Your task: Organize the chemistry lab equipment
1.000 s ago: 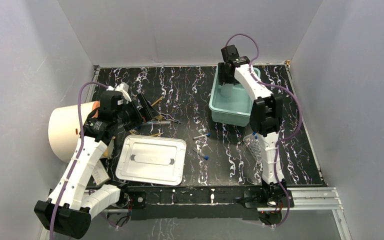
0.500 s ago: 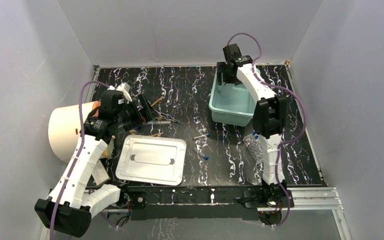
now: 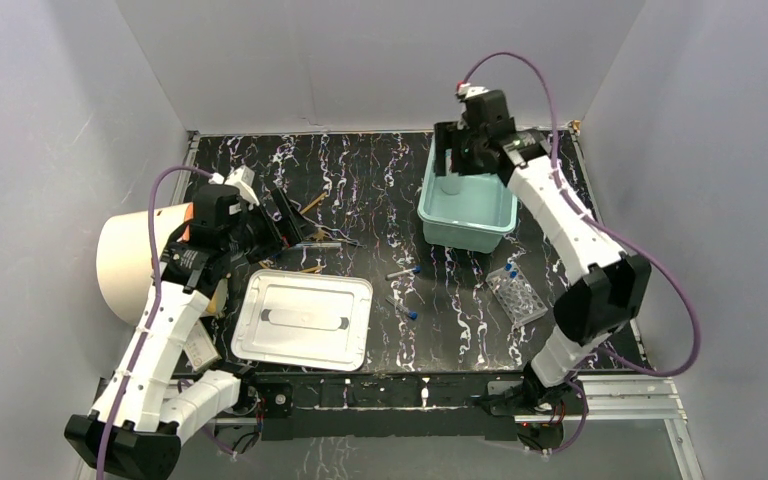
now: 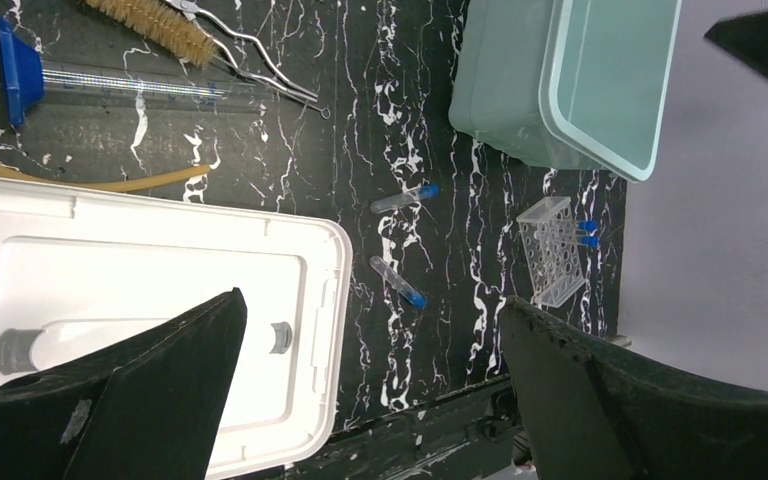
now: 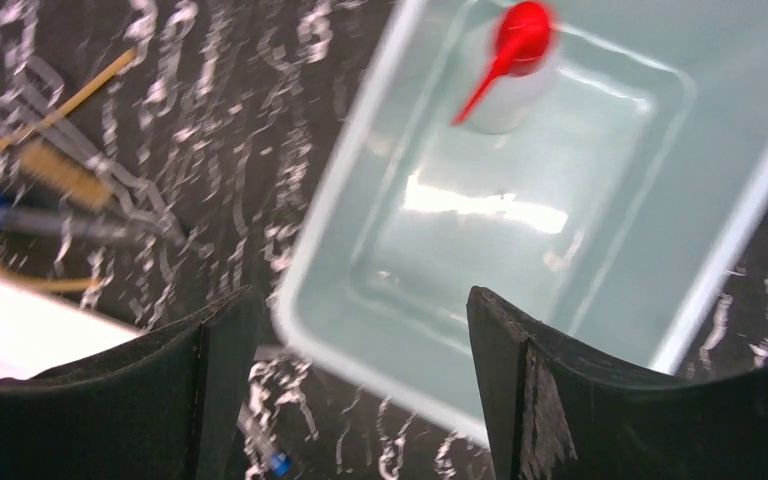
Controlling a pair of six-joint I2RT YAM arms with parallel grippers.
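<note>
One red-capped white bottle (image 5: 505, 95) sits inside glossy rectangular teal tub (image 5: 480, 250).

The top external camera looked down from above and behind the arms, taking in the whole table (image 3: 380, 170). The left wrist camera looked down from high up and shared the clear tube rack (image 3: 517, 295) and teal bin (image 3: 460, 232) with it. The right wrist camera hung close over that bin.
</note>
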